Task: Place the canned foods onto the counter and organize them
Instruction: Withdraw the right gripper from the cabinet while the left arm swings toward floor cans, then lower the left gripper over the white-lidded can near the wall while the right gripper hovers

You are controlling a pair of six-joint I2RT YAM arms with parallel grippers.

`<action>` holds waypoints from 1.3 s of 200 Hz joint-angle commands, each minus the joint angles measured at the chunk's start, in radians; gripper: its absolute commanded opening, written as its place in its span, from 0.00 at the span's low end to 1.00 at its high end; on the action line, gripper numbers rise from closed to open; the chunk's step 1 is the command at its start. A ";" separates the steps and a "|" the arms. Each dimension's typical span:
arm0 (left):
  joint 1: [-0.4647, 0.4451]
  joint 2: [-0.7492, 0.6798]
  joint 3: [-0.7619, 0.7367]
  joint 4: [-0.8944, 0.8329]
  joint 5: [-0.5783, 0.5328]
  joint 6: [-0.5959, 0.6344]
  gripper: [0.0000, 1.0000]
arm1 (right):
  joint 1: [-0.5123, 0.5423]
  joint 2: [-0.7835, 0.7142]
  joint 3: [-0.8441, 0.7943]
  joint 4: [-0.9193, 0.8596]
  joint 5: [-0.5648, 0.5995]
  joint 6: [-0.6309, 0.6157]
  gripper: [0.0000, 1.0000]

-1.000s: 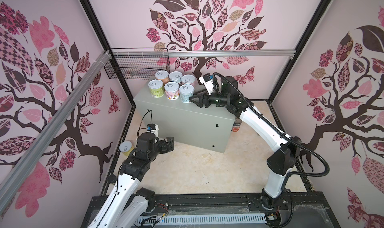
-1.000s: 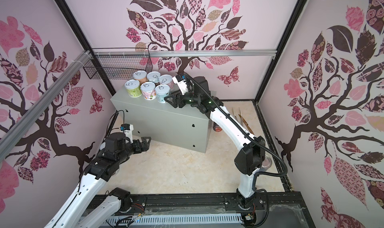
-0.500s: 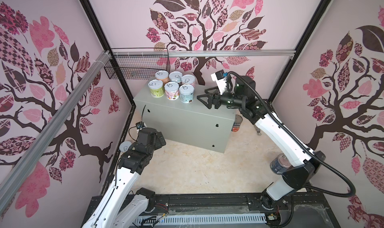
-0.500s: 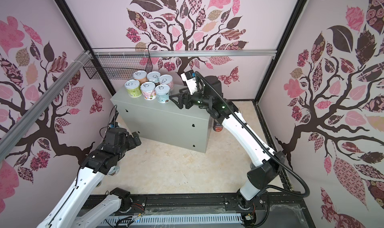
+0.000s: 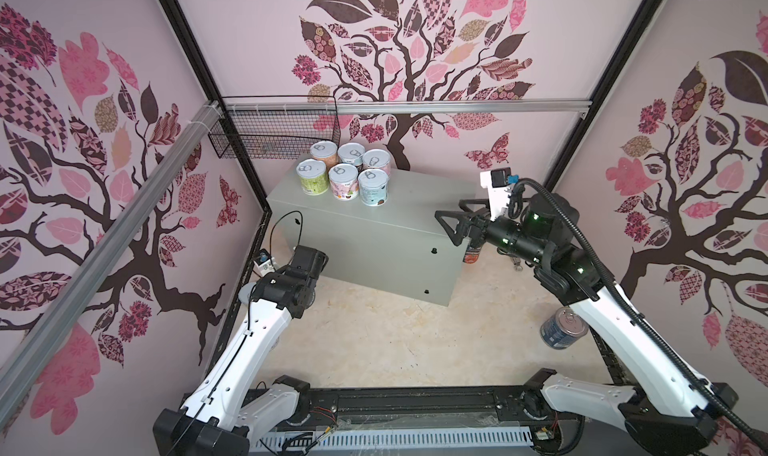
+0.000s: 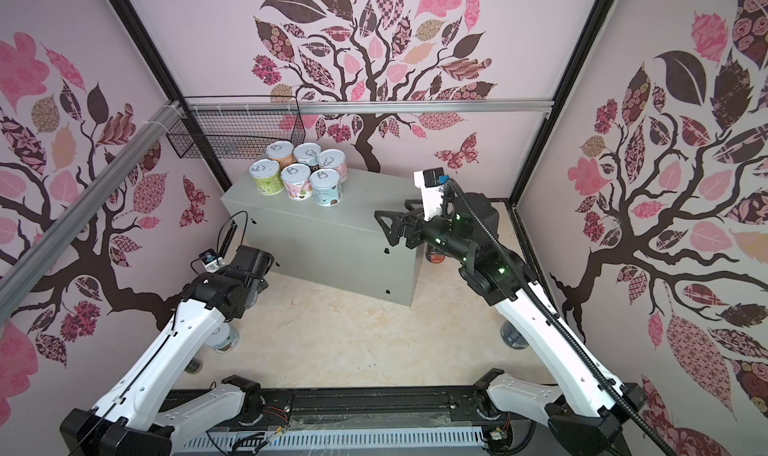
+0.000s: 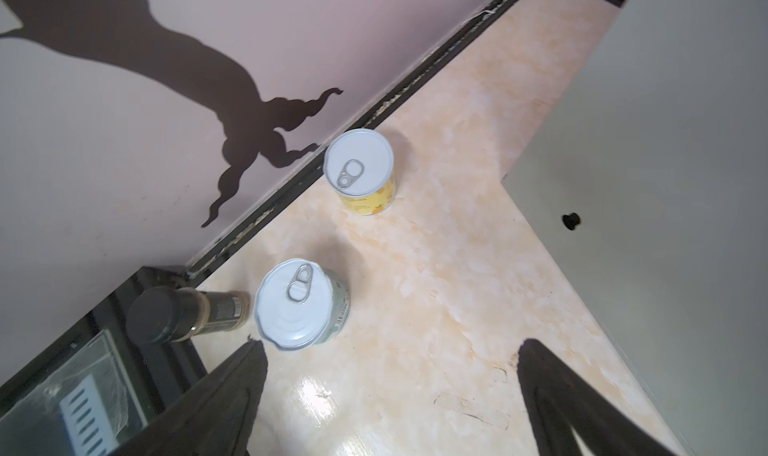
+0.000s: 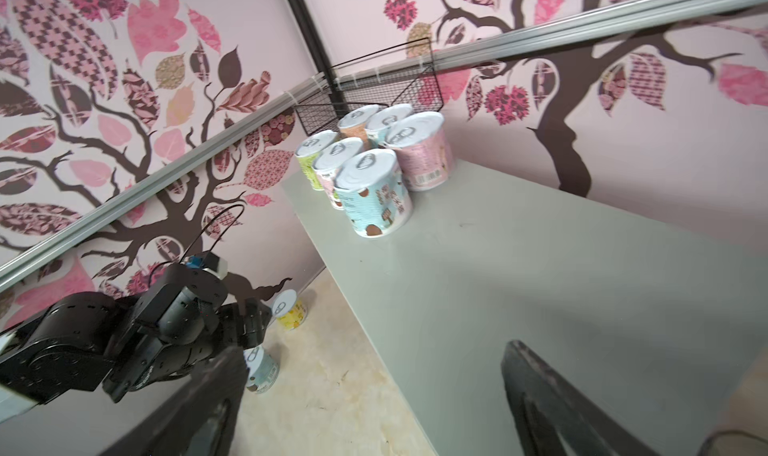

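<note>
Left wrist view: your left gripper (image 7: 388,345) gapes near the pale can (image 7: 299,304) beside the desk (image 7: 665,121); descend crooked and it could topple. Right gripper (image 8: 374,350) gapes empty.

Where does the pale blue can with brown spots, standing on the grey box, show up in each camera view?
In a top view: pale blue can, just above centre, front right of the six-can cluster.
In a top view: same corner, left of centre.
Left wrist: not in it.
Right wrist: upper middle, nearest can of the cluster.
Shared landmark: the counter under it, in all four views.
</note>
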 commanded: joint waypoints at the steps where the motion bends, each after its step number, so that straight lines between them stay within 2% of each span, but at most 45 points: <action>1: 0.062 0.001 0.029 -0.080 -0.012 -0.117 0.98 | 0.001 -0.111 -0.056 -0.053 0.144 0.061 1.00; 38: 0.205 -0.032 -0.038 0.002 0.082 -0.114 0.98 | 0.002 -0.266 -0.171 -0.147 0.235 0.052 1.00; 71: 0.400 -0.009 -0.090 0.060 0.215 -0.103 0.98 | 0.000 -0.406 -0.308 -0.263 0.313 0.030 1.00; 86: 0.446 0.012 -0.100 0.072 0.221 -0.114 0.98 | 0.000 -0.462 -0.385 -0.277 0.346 0.045 1.00; 113: 0.457 0.062 -0.092 0.064 0.172 -0.160 0.98 | 0.001 -0.507 -0.506 -0.273 0.362 0.106 1.00; 156: 0.458 0.127 -0.108 0.070 0.190 -0.251 0.98 | 0.000 -0.548 -0.660 -0.189 0.407 0.182 1.00; 186: 0.458 0.152 -0.150 0.114 0.155 -0.278 0.98 | -0.009 -0.512 -0.703 -0.159 0.427 0.193 1.00; 211: 0.458 0.202 -0.181 0.166 0.142 -0.271 0.98 | -0.059 -0.511 -0.748 -0.129 0.408 0.201 1.00; 237: 0.457 0.293 -0.184 0.162 0.136 -0.310 0.98 | -0.156 -0.508 -0.821 -0.090 0.336 0.242 1.00; 260: 0.458 0.337 -0.201 0.196 0.136 -0.321 0.98 | -0.165 -0.507 -0.880 -0.043 0.327 0.273 1.00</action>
